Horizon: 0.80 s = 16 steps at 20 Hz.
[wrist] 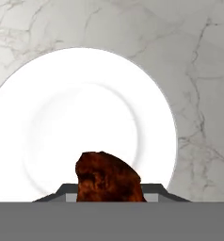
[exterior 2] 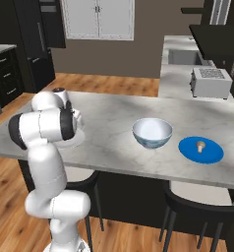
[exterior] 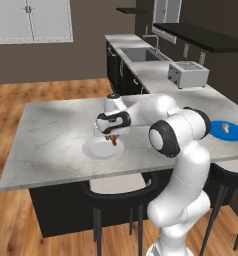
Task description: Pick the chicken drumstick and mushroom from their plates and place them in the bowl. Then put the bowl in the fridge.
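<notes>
While clamped in the fingers [wrist: 109, 197], chicken drumstick [wrist: 108, 178] hangs (above white plate [wrist: 48, 117]).

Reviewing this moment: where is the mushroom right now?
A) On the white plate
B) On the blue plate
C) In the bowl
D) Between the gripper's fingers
B: the small tan mushroom sits on the blue plate to the right of the bowl, while the gripper holds the drumstick over the white plate.
</notes>
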### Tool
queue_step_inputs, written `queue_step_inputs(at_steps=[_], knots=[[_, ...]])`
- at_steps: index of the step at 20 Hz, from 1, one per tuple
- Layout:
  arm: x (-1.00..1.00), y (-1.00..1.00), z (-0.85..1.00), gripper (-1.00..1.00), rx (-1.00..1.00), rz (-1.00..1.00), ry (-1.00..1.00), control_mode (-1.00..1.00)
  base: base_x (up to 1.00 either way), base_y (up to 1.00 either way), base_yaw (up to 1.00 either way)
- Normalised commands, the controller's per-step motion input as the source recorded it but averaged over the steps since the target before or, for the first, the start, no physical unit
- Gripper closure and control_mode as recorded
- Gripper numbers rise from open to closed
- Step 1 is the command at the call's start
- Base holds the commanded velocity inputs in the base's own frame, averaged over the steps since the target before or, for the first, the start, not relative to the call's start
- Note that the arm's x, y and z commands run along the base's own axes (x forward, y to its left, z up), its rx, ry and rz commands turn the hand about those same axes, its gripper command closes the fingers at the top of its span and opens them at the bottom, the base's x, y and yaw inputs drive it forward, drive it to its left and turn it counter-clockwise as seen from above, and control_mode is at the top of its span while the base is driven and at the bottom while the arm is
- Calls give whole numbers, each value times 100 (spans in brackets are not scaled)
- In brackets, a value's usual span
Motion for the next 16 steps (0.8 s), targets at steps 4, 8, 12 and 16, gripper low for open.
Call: queue_step_inputs(at_steps=[4,8,12,16], knots=[[-47,-61,36,100,2,5,-42,-100,0,0,0],[-32,-61,47,100,6,4,-27,-100,0,0,0],[-17,-59,56,100,2,1,-6,-100,0,0,0],[-4,-55,56,100,0,0,1,-100,0,0,0]])
